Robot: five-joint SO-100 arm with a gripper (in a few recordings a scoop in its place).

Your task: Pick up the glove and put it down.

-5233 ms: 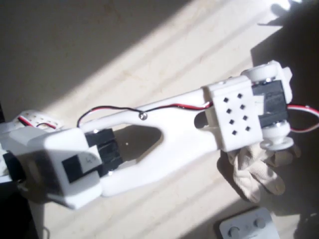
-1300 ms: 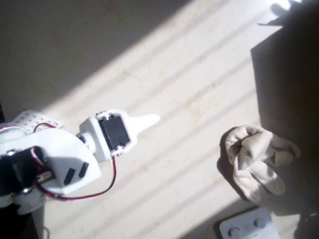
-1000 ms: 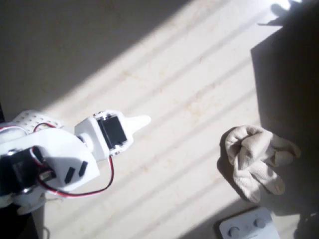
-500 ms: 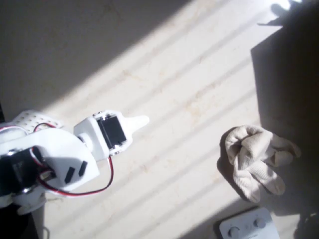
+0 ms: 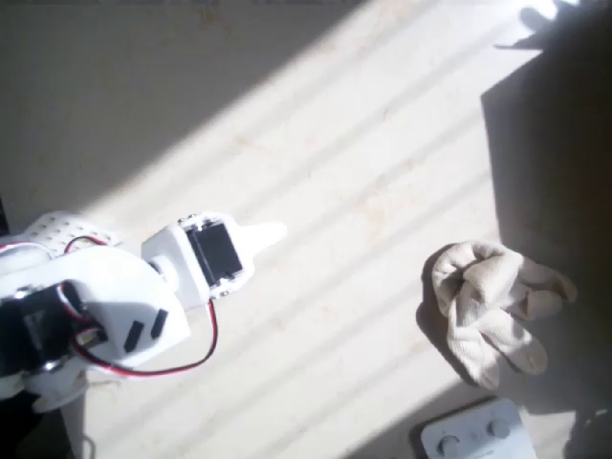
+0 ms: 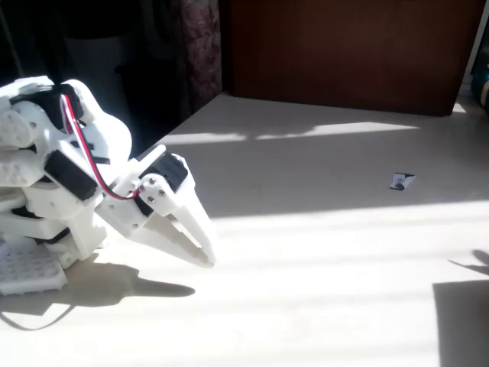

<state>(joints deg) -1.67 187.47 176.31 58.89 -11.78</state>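
The cream knitted glove [image 5: 486,304] lies crumpled on the pale table at the right of the overhead view, partly in shadow, with its stubby fingers pointing down-right. My white gripper [image 5: 273,232] is folded back near the arm's base at the left, far from the glove. Its tips point right toward the table's middle. In the fixed view the gripper [image 6: 206,258] hangs tilted down just above the table. Its two fingers meet at the tip with nothing between them.
A white plastic device with round buttons [image 5: 474,436] lies at the bottom edge, just below the glove. A small green-and-white label [image 6: 399,181] lies on the table further back. A dark wooden cabinet [image 6: 344,46] stands behind the table. Sunlit stripes cross the table [image 5: 363,191].
Five seconds ago the arm reached out over the glove; now it is pulled back to the left and the glove lies free. Over the last second the gripper drew in slightly.
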